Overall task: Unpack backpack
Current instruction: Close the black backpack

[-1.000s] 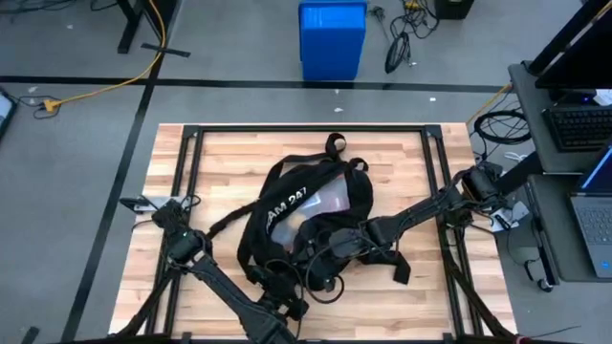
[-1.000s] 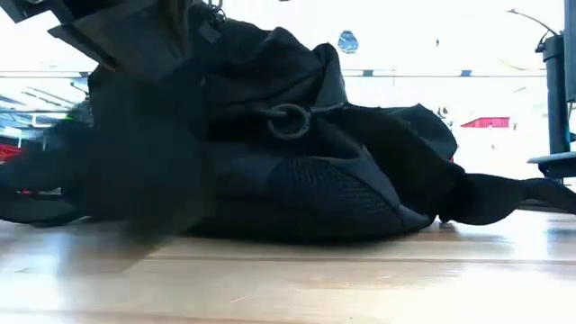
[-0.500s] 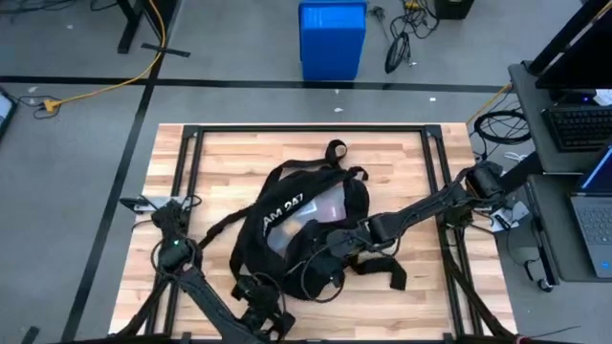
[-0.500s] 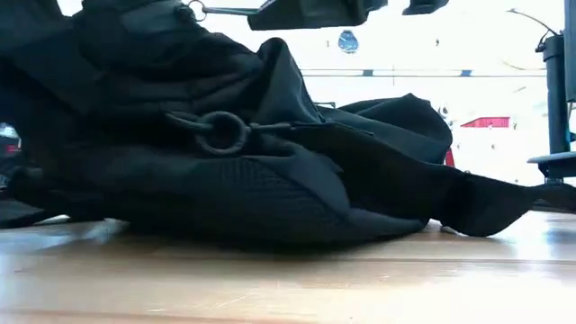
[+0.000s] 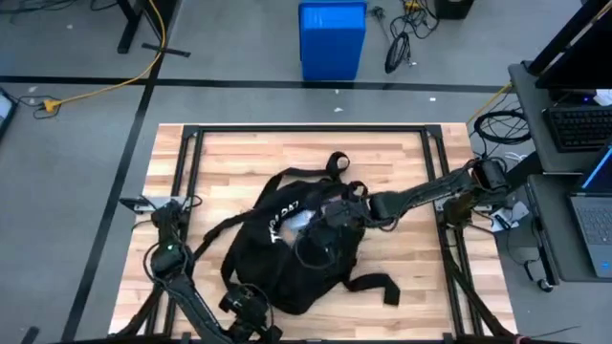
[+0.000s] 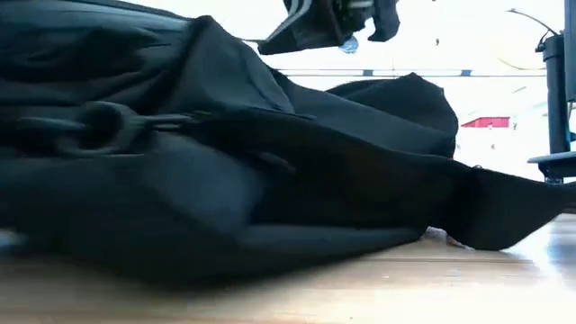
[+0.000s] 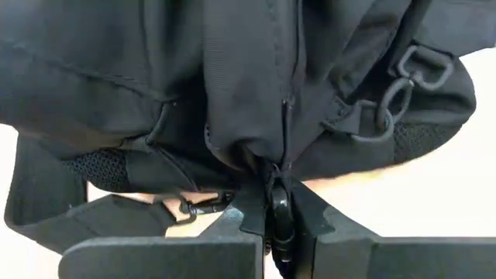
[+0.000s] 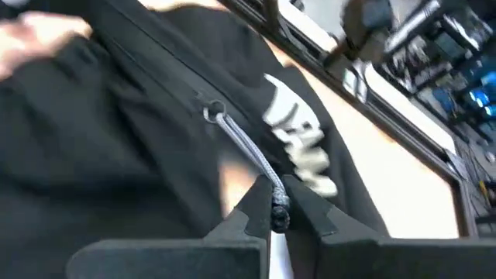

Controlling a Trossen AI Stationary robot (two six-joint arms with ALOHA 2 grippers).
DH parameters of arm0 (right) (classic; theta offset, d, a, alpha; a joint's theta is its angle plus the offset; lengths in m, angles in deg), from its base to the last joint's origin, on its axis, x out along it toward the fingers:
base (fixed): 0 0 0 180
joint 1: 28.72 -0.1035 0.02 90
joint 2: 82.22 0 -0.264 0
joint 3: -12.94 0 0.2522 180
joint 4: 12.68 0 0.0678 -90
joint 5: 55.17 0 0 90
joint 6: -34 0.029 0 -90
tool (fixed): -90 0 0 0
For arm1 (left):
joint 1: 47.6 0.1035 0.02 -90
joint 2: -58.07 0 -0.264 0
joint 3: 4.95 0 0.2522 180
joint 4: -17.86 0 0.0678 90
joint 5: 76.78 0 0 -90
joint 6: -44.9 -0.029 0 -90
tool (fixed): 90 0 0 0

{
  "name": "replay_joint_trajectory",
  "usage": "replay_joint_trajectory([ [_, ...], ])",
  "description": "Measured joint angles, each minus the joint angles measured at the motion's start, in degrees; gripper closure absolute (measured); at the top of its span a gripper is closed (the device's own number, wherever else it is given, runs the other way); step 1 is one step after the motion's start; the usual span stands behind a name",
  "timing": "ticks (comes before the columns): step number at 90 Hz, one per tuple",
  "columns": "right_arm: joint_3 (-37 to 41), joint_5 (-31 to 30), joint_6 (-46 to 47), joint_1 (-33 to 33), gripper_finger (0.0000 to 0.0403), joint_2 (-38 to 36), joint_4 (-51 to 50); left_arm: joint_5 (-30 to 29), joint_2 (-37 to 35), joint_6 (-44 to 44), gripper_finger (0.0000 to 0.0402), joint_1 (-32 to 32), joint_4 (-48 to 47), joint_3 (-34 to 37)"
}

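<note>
The black backpack [image 5: 277,258] lies on the wooden table, its white lettering [image 5: 284,212] facing up and a pale thing [image 5: 298,222] showing through its opening. In the low view the backpack [image 6: 225,180] fills most of the picture. My left gripper [image 5: 247,304] is at the backpack's near end, shut on its fabric. My right gripper [image 5: 337,212] hovers over the backpack's far right part, shut on a grey zipper pull cord [image 8: 248,155]. One loose strap [image 5: 378,285] trails on the table to the right. My left gripper pinches a bunched fold of the backpack's fabric [image 7: 273,172] between its two fingers, right at a zipper seam on the near end. The fabric gathers into puckers at the fingers. The fingers come in roughly level from the table's near side, and the backpack's body rests on the table. My right gripper pinches the free end of the grey pull cord [image 8: 273,203] between its two fingertips. The cord runs straight and taut from the fingers to the zipper slider [image 8: 213,113] on the backpack's upper face. The fingers come from above, slanting from the right.
A black metal frame [image 5: 306,129] runs around the table top. A blue bin [image 5: 332,38] stands on the floor beyond the far edge. A desk with a laptop [image 5: 598,215] is at the right. Bare wood shows at the far left [image 5: 220,162] and near right [image 5: 430,287].
My left gripper has moved toward the table's near left corner, dragging the backpack with it; the backpack has slid left and nearer to the low camera. My right gripper, still shut on the cord, has moved toward the far edge along the backpack's top.
</note>
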Motion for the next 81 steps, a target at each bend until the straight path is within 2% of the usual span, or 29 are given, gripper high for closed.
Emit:
replay_joint_trajectory([
  [46,0.07,1.39,-2.86,16.31,0.0402,-8.2,-17.19,-0.58,0.0,3.69,0.0399,-1.85,-1.03,0.0],
  [81,0.07,0.58,-3.04,28.12,0.0402,-10.49,-26.12,1.21,0.0,5.89,0.0399,-4.76,-0.63,0.0],
])
